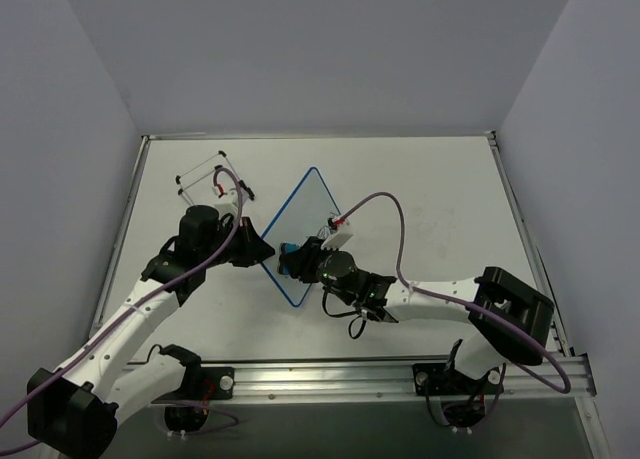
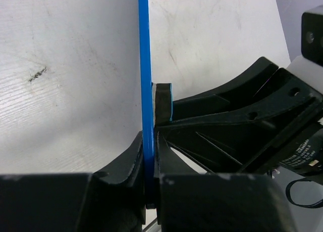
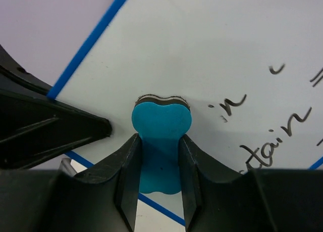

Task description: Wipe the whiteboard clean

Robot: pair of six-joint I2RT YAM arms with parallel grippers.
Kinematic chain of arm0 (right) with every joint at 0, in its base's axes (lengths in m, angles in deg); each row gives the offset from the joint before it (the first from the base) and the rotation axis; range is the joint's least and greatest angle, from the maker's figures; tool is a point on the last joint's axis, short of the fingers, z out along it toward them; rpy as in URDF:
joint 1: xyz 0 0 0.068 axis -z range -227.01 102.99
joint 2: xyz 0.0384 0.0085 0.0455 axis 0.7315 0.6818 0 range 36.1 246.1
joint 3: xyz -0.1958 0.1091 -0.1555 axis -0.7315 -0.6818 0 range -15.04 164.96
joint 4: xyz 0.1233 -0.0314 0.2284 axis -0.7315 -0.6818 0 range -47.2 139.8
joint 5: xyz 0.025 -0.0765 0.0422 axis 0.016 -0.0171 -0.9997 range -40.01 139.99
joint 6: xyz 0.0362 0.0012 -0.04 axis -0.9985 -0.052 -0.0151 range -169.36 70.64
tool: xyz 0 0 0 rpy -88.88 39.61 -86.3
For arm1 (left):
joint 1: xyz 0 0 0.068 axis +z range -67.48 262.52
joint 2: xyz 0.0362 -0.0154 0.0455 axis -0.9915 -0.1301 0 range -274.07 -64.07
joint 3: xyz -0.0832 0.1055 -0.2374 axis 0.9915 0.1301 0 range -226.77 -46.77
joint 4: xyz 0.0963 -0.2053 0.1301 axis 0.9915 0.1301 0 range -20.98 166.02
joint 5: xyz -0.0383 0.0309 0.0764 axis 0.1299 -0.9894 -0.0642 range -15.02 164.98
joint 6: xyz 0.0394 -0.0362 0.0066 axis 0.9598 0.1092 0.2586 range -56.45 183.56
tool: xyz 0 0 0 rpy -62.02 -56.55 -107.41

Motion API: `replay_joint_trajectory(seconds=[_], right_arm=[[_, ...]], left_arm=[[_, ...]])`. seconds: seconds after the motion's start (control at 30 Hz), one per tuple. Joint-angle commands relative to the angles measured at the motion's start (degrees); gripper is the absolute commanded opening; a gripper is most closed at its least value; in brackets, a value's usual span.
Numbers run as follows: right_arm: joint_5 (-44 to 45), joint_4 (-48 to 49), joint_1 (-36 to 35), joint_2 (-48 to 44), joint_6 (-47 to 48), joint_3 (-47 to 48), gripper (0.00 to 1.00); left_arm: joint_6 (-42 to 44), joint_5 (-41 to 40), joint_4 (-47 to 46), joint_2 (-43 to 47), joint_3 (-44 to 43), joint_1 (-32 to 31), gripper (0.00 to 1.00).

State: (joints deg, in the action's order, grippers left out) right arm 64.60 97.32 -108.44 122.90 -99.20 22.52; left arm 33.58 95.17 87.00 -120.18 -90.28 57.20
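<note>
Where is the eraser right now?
Right wrist view: the blue eraser sits clamped in the right gripper, its felt end against the whiteboard, just left of the black handwriting.

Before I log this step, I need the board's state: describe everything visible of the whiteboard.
The whiteboard is a glossy white panel in a thin blue frame, held up tilted. The left gripper is shut on its frame edge. The right gripper holds a blue eraser against its face. Black handwriting shows beside the eraser.
</note>
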Motion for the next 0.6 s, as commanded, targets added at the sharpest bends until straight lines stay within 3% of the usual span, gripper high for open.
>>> replay_joint_trajectory(seconds=[0.0, 0.37, 0.57], right_arm=[[-6.0, -3.0, 1.1, -0.4, 0.4, 6.2, 0.00], [-19.8, 6.2, 19.7, 10.6, 0.5, -3.5, 0.00], [-19.9, 2.8, 21.1, 11.0, 2.8, -0.7, 0.00]], left_arm=[[-6.5, 16.9, -11.3, 1.8, -1.5, -2.3, 0.02], [-4.5, 20.9, -9.7, 2.0, -2.3, -2.3, 0.02], [-4.3, 21.0, -9.5, 2.2, -2.1, -2.2, 0.02]])
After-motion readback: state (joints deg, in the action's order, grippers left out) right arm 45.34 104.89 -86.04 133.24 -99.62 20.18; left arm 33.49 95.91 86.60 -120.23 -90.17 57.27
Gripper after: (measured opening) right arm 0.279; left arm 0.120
